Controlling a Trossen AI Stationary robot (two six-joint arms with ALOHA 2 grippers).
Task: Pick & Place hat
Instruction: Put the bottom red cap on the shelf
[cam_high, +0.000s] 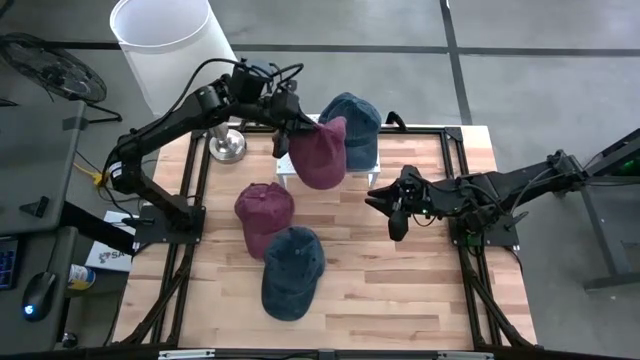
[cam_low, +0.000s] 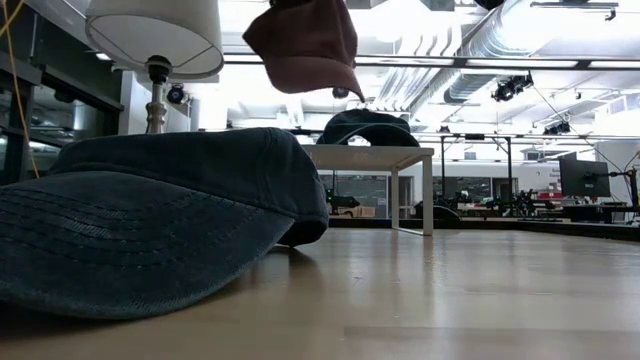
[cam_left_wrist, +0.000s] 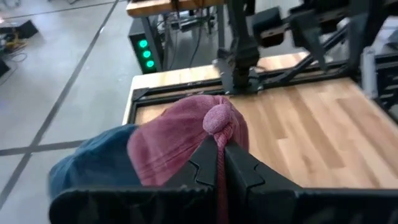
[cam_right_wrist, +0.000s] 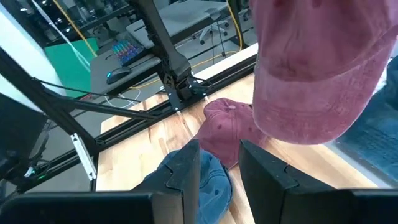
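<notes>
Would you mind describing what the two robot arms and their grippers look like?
Both arms are dark, nearly black, built of slim jointed segments with black cables looping along them, most visibly near the left wrist. The left gripper ends in two angular black fingers with stepped inner edges. The right gripper has two flat, blocky black fingers. No markings show.

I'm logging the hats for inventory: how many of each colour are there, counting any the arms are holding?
Maroon hats: 2, one held up by the left gripper at, one lying on the table.
Blue hats: 2, one on the small white stand, one on the table.
Total: 4
</notes>
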